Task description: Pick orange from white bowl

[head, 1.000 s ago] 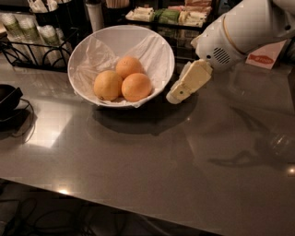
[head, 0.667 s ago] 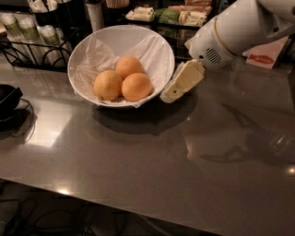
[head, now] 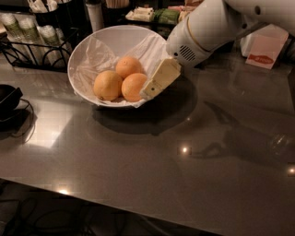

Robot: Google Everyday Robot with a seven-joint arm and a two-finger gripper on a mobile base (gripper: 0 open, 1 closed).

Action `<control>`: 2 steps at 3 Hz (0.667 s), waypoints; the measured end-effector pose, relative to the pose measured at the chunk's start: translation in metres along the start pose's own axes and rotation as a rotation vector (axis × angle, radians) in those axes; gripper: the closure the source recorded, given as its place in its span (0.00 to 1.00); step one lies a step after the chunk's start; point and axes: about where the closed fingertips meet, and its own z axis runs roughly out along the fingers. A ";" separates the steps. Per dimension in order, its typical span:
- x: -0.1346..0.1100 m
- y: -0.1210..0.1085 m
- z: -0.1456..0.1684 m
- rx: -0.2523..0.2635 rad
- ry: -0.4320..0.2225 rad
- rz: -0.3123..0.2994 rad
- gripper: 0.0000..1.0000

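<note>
The white bowl (head: 77,55) stands tilted on the dark table at the back left, lined with a crinkled white sheet. Three oranges lie in it: a deep orange one (head: 132,86) at the front right, another (head: 127,66) behind it, and a paler, yellower one (head: 107,85) at the left. My gripper (head: 147,93) reaches in from the upper right on the white arm (head: 207,27). Its cream tip sits over the bowl's right rim, right beside the front right orange. I cannot tell if it touches the fruit.
A black wire rack with cups (head: 27,41) stands at the back left. A black object with a cable (head: 7,99) lies at the left edge. A red and white box (head: 262,50) and packets (head: 152,14) sit at the back. The table's front edge runs across the bottom.
The gripper has moved left, from outside the bowl's right side to over its right rim next to the front right orange. The bowl and oranges have not moved.
</note>
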 end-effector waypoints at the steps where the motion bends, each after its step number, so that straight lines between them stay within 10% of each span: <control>1: 0.000 0.000 0.000 0.000 0.000 0.000 0.00; 2: -0.002 0.003 0.020 -0.035 -0.025 0.026 0.00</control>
